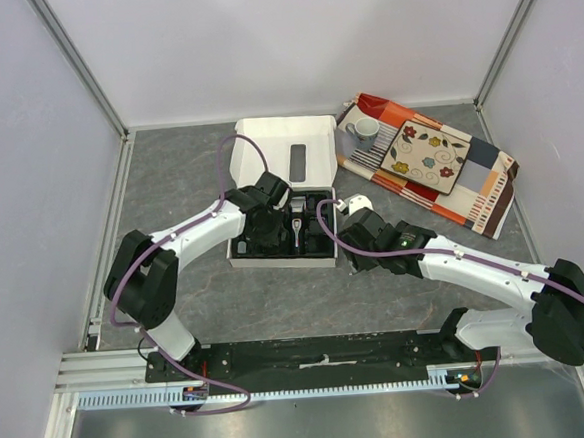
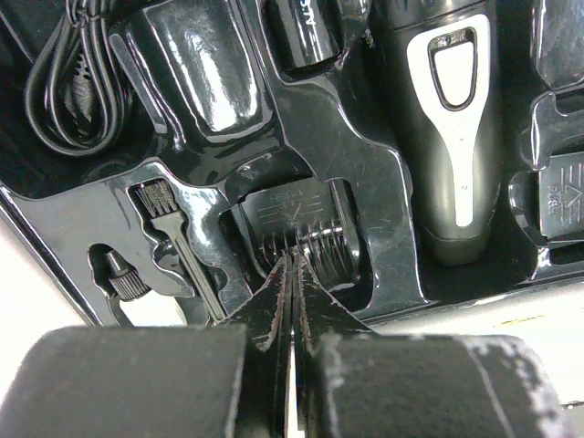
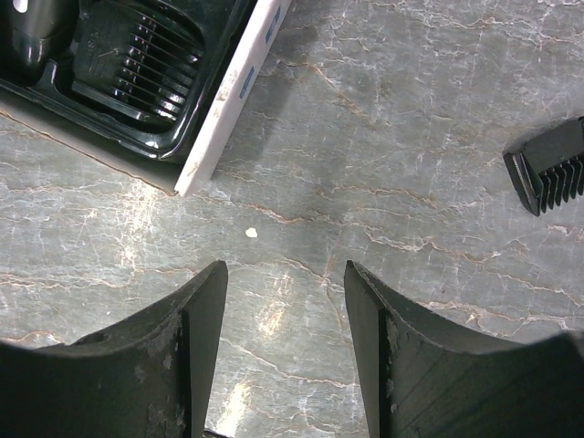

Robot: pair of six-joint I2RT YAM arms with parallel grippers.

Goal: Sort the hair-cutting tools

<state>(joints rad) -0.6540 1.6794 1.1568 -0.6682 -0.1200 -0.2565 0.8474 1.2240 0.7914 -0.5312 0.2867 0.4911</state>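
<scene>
Right wrist, not left wrist: comb attachment (image 3: pixel 547 175) loose on the table (image 3: pixel 383 119)

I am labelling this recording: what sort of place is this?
Probably a robot test cell: plain white walls enclose a grey table, and a black rail at its near edge carries the left arm and the right arm.

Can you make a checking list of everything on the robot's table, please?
Surface: grey marbled table, one white crumb.
Job's things: clipper, tray comb and cord in the box's black tray; loose comb on the table.
Clutter: cloth with a mug on it.
Grippers: left gripper jaws shut, tips at the tray comb; right gripper jaws open above the table.
Cables: purple cables along both arms.
Surroundings: white walls, metal frame.
</scene>
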